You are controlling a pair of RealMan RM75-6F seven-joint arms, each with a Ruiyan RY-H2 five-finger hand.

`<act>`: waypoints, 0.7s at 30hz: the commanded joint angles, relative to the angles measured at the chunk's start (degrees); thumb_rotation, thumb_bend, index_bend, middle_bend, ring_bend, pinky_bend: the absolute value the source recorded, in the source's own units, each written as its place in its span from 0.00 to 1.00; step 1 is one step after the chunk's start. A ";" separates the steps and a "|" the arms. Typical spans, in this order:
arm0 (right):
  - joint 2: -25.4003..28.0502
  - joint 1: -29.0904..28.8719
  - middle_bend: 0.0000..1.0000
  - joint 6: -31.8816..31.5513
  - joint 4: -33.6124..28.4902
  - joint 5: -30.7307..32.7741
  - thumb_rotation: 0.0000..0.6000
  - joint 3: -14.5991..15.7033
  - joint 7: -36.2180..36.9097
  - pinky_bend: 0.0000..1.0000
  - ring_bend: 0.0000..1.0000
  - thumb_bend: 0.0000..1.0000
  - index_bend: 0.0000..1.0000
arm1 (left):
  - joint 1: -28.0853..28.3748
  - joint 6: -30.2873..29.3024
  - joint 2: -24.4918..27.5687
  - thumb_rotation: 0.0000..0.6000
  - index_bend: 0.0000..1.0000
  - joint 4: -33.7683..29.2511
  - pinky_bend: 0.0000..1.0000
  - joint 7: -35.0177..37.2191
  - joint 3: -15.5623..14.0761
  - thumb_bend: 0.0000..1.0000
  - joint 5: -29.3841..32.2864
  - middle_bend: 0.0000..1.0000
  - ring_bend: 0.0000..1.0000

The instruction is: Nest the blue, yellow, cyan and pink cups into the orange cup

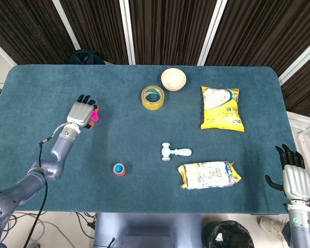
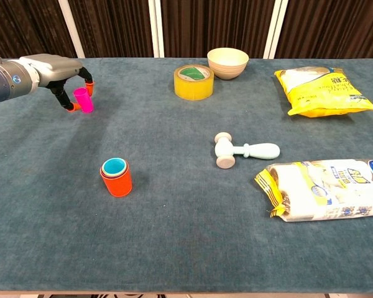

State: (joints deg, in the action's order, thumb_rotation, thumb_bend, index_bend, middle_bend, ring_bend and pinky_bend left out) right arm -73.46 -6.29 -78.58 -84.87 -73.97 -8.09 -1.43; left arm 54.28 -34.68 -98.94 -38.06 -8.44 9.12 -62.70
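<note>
The left hand (image 2: 61, 71) is curling its fingers around the upright pink cup (image 2: 82, 99) at the table's far left, not clearly gripping yet, so next it must pinch, lift and carry it to the orange cup (image 2: 117, 179), while the right hand (image 1: 294, 178) idles open.

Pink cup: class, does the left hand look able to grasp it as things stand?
Probably yes. The left hand has its fingers around the upright pink cup, and nothing stands between them.
</note>
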 commanded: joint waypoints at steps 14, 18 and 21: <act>0.03 0.02 0.04 0.21 -0.13 0.43 1.00 -0.09 -0.10 0.00 0.10 0.32 0.11 | -0.43 -0.28 0.23 1.00 0.46 -0.63 0.01 0.04 0.61 0.35 -1.12 0.23 0.00; 0.11 0.04 0.04 0.36 -0.23 0.59 1.00 -0.09 -0.02 0.00 0.10 0.32 0.11 | -0.53 -0.45 0.44 1.00 0.46 -1.17 0.01 -0.14 0.75 0.36 -1.29 0.23 0.00; 0.15 0.02 0.04 0.57 -0.31 0.75 1.00 -0.11 0.16 0.00 0.10 0.32 0.11 | -0.60 -0.59 0.69 1.00 0.47 -1.82 0.00 -0.29 0.89 0.37 -1.35 0.23 0.00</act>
State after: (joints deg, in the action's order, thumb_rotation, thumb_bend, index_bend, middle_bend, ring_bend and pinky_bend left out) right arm -73.32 -6.26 -78.02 -85.18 -73.24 -8.20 -1.27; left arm 53.70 -35.21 -98.34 -39.73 -8.66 9.96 -64.02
